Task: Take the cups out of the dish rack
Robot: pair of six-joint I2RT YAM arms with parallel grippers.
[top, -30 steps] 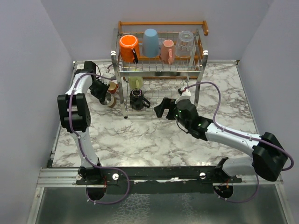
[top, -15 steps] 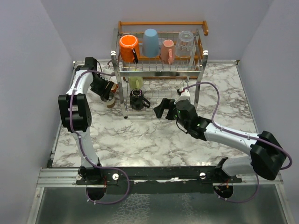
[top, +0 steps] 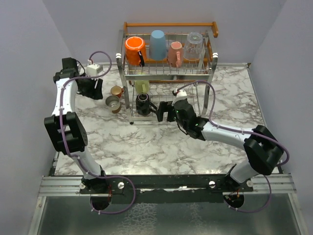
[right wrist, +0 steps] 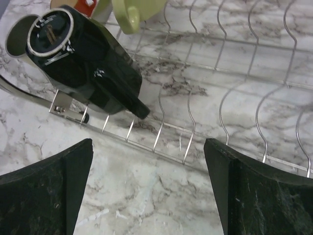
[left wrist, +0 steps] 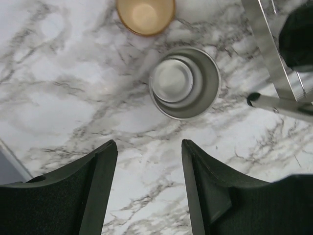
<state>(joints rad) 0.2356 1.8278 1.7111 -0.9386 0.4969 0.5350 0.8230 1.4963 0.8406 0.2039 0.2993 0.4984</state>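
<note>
Six cups in rack (top: pixel 168 24): orange mug (top: pixel 133 49), blue cup (top: pixel 157 44), pink mug (top: pixel 174 54) and glass (top: pixel 194 46) on the upper tier; yellow mug (top: pixel 142 87) and black mug (top: pixel 143 104) on the lower tier.
Two cups on table (top: pixel 146 147): tan cup (top: pixel 116 91) and steel cup (top: pixel 113 103), upright, near each other, just left of the rack.
Left gripper (left wrist: pixel 149 186): jaws released, nothing between them, above the table near the steel cup.
Right gripper (right wrist: pixel 146 196): jaws spread wide, empty, at the front of the lower tier, facing the black mug, not touching it.
Black mug, handling: tilted on the rack's wires, handle towards the gripper. Judged rigid, glossy, likely slippery, breakable if dropped, moderately heavy.
Hold advised: clamp across the body, or pinch the handle; lift clear of the wires before withdrawing.
</note>
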